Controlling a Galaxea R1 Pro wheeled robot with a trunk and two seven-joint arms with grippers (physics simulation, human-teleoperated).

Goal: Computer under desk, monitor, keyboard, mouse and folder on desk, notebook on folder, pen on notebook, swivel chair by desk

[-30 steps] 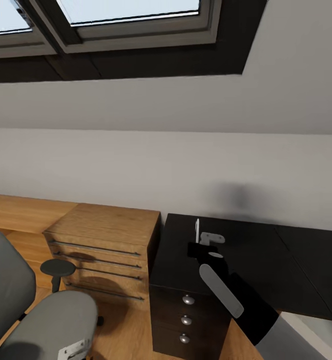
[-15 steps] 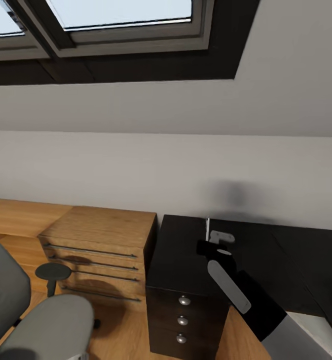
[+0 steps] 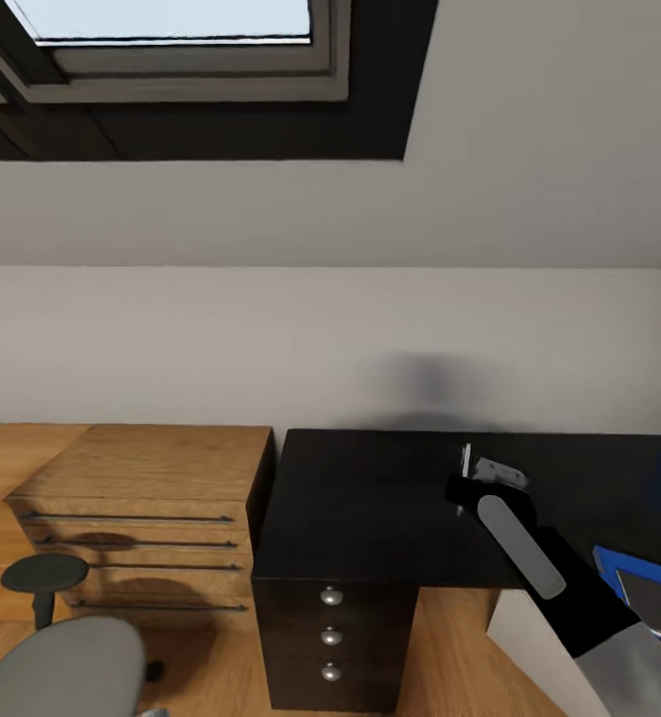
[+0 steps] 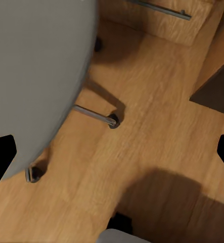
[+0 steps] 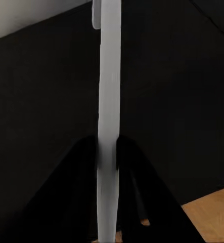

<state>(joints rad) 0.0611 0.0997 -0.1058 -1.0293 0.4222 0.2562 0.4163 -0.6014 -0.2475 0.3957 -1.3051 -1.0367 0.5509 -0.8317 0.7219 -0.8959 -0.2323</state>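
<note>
- Right gripper [image 5: 107,152]: fingers clamped on the pen [image 5: 107,101], a thin white stick held upright over the black tabletop [image 3: 370,498].
- Step in hand, as I judge it: carry the pen across to the stack and lay it on top.
- Target: blue folder [image 3: 609,563] lies at the right edge of the head view, a dark sheet on it, likely the notebook [image 3: 659,602]; both are cropped, so alignment cannot be confirmed.
- To do it well: swing the arm right, keeping the pen clear of the tabletop; tilt it toward flat above the notebook before the fingers part, and release low, since a round stick dropped upright may roll off.
- Left gripper: fingers apart and empty; its wrist view looks down at the wooden floor [image 4: 157,131] beside the swivel chair [image 4: 36,66].
- Surface: glossy black, bare near the pen; silver-knobbed drawers [image 3: 331,633] below.
- Room: light wooden drawer chest [image 3: 141,508] just left of the desk, pale wall, skylight [image 3: 171,20] above.
</note>
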